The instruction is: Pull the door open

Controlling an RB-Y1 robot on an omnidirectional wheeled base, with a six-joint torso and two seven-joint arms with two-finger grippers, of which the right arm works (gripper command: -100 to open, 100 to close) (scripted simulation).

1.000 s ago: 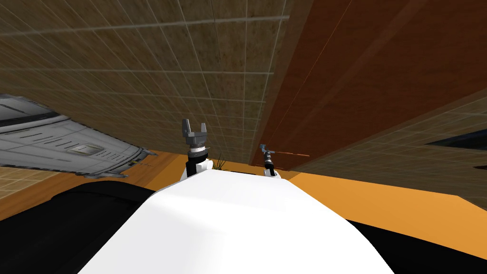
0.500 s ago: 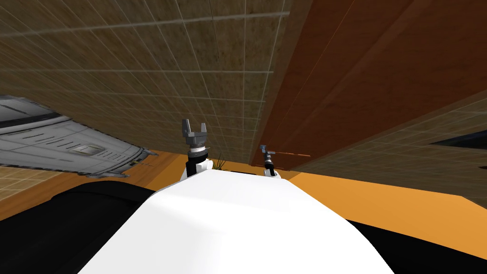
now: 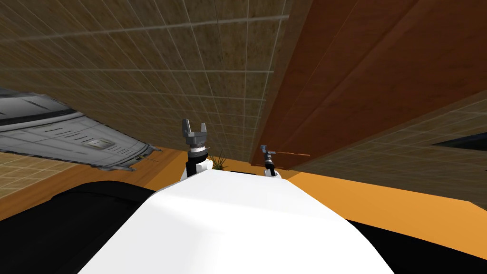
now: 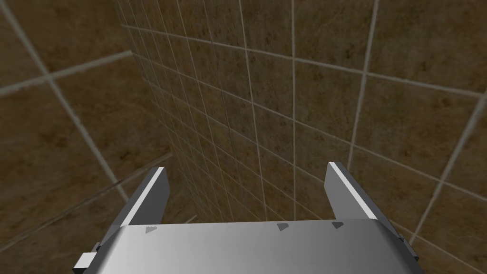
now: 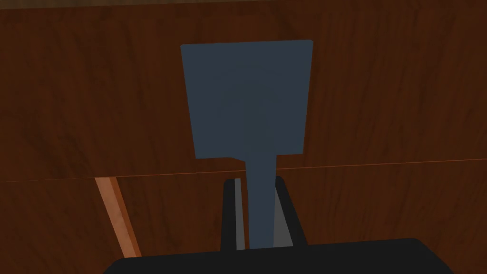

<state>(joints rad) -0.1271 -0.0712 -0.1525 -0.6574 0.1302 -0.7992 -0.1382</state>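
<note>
The right gripper point(image 5: 259, 183) pinches the blue handle point(image 5: 247, 100) of the brown door point(image 5: 380, 95) between its fingers, the left gripper point(image 4: 247, 170) gapes empty, and the pulling seems left to do.

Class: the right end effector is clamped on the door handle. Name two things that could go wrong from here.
1. The right end effector pinches only the narrow stem of the blue-grey handle, so the grip may slip off when the brown door is pulled.
2. The open left end effector faces the tiled wall; backing or turning could perhaps knock it against that wall.
</note>
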